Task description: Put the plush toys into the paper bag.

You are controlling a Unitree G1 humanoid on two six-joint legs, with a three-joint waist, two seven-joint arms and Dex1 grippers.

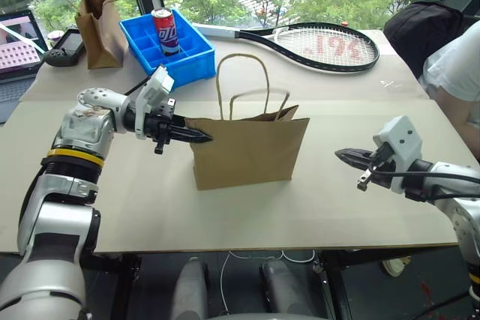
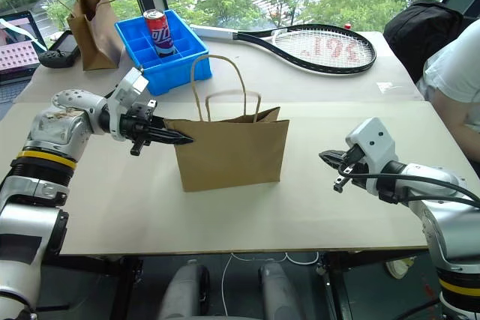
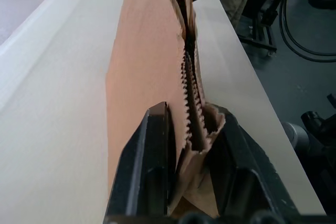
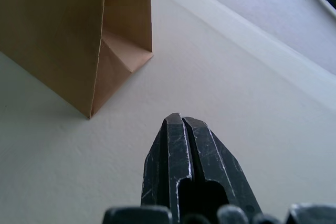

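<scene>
Paper bag point(image 1: 251, 151) stood upright at frame centre, mouth nearly flat. Left gripper point(image 1: 196, 137) straddled its top corner, jaws slightly parted around the folded edge, apparently to steady or spread it. Right gripper point(image 1: 346, 157) fully closed, empty, well apart at right. Plush toys unseen, maybe inside.

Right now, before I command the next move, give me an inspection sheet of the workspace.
Surface: pale table, mostly bare in front.
Job's things: paper bag upright, mouth nearly closed; plush toys: nothing seen.
Clutter: narrower brown bag, blue bin holding a can, tennis racket, controller, laptop.
Grippers: left claw astride the bag's top edge, fingers apart; right claw shut, empty.
Cables: wire on right wrist.
Surroundings: windows, a person's sleeve, black backpack.
</scene>
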